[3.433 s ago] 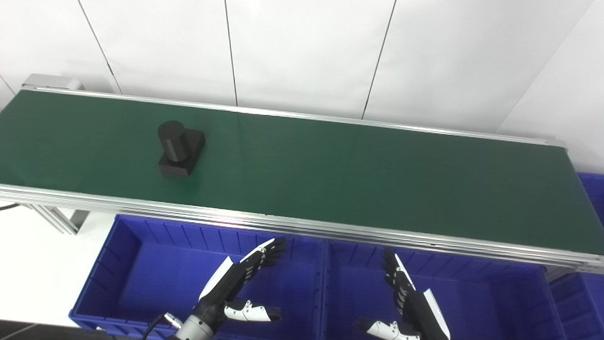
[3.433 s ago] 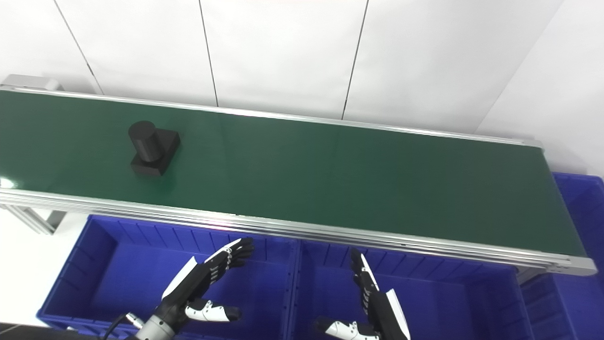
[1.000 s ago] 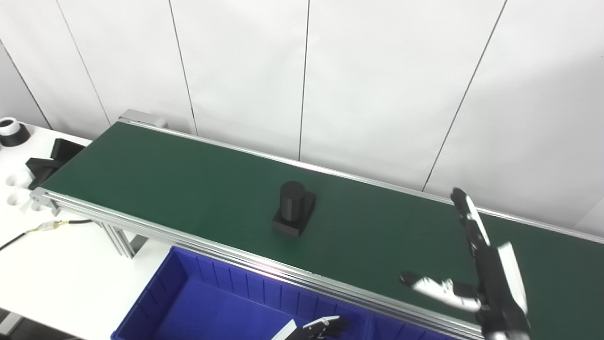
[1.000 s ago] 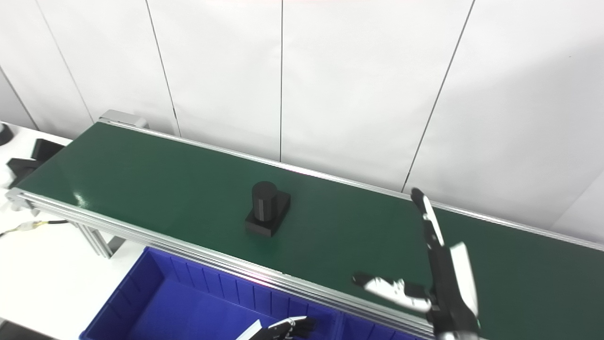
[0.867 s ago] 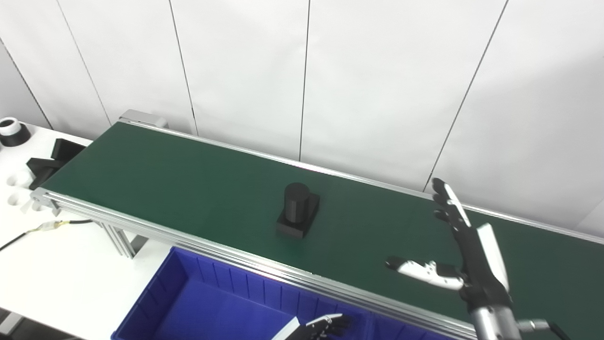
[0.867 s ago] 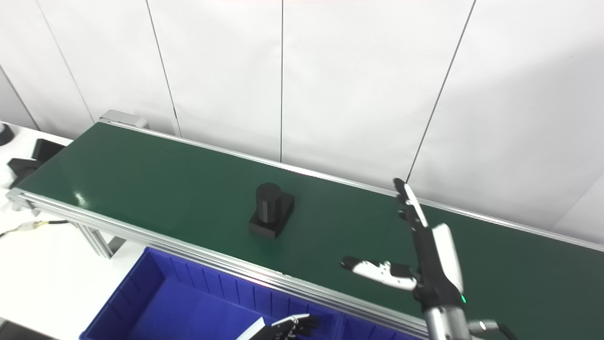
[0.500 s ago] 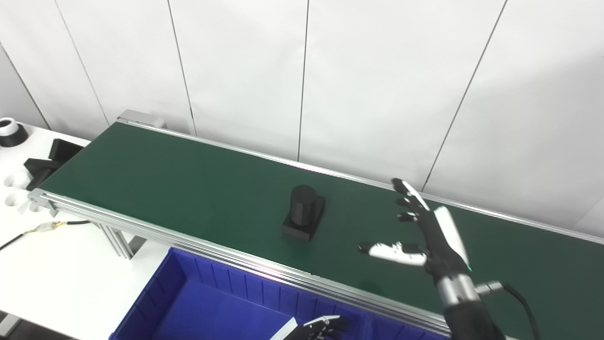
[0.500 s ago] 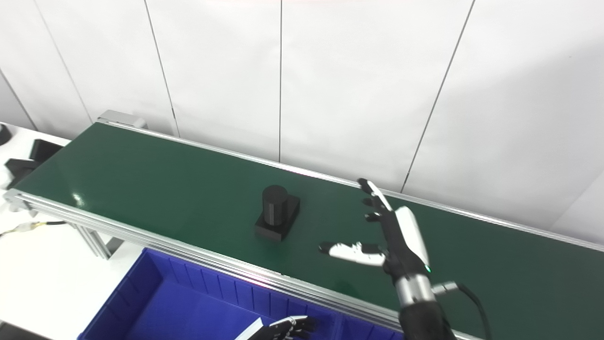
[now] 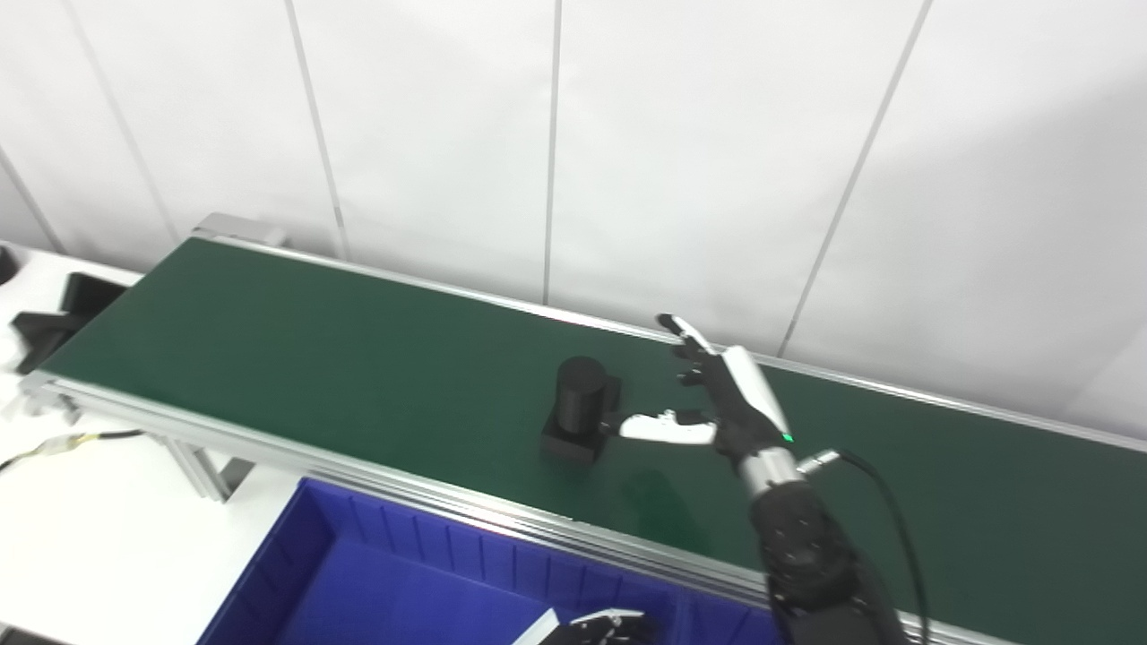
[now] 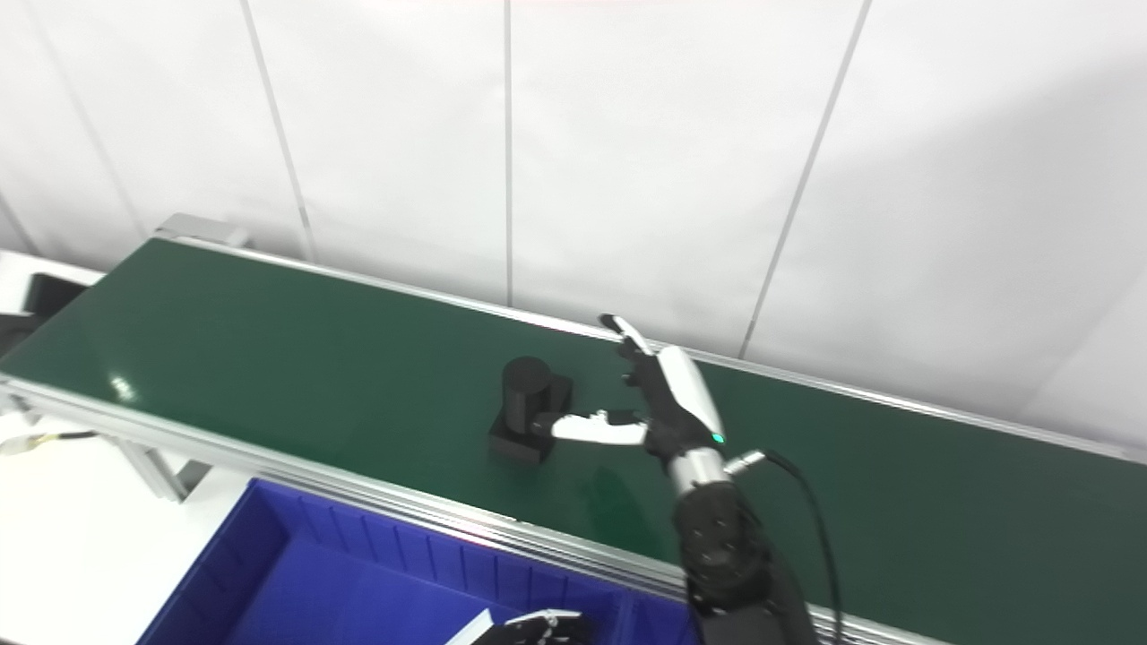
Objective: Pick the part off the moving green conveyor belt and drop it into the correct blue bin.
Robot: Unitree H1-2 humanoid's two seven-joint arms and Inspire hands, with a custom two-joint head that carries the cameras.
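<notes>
Black part [image 9: 578,417], cylinder on a square base, sits mid green belt [image 9: 314,358]. Right hand [image 9: 726,408] spread at its 3 o'clock, thumb near the base, nothing gripped. Left hand [image 9: 587,630] low at 6 o'clock over blue bin [image 9: 296,555], can't tell its state. Grab, lift, drop all remain.

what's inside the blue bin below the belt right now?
Only part of the blue bin shows: bare blue floor, plus the left hand at its lower edge, holding nothing visible. The rest is cut off by the frame.
</notes>
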